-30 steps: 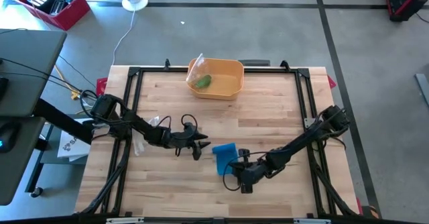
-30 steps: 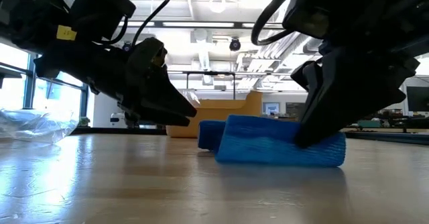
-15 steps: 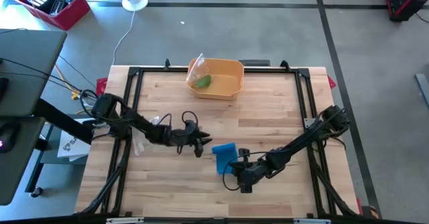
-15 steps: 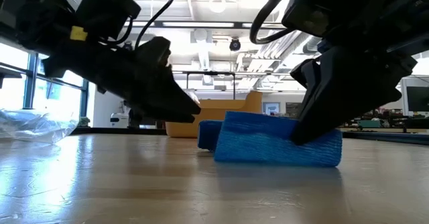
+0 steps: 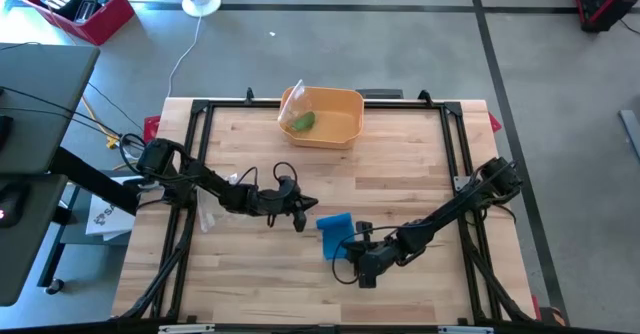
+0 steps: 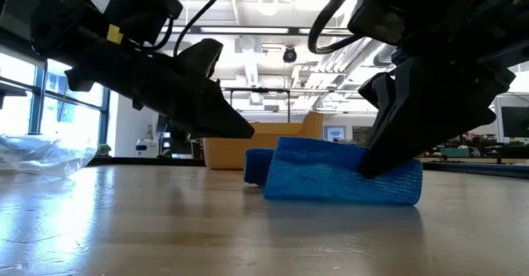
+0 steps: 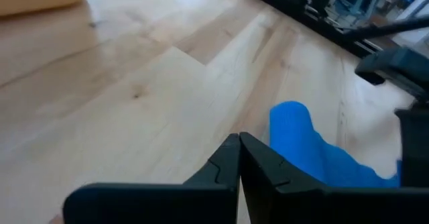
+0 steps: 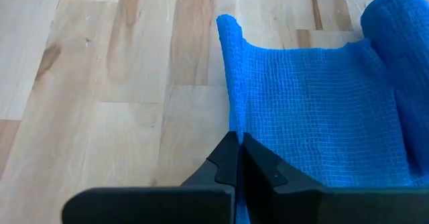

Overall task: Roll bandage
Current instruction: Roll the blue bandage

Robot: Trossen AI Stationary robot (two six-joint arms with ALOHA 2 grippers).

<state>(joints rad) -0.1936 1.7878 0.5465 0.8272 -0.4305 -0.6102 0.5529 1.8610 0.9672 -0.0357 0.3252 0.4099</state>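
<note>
Overhead view, left to right. At left centre of the frame, crinkled clear plastic (image 5: pixel 213 206) lies by the table (image 5: pixel 400 164) edge. The left gripper (image 5: pixel 299 217), fingers pressed together and empty, hovers just left of the bandage (image 5: pixel 336 234). The bandage, blue woven gauze at lower centre, is partly rolled at its upper end with a loose flat tail; it looks light, soft and easily creased, best taken at the rolled end or a free edge. The right gripper (image 5: pixel 352 251), also closed, presses the tail's lower edge. Upper centre, well apart, an orange bin (image 5: pixel 345 114) holds something green (image 5: pixel 302 122); nothing obstructs
</note>
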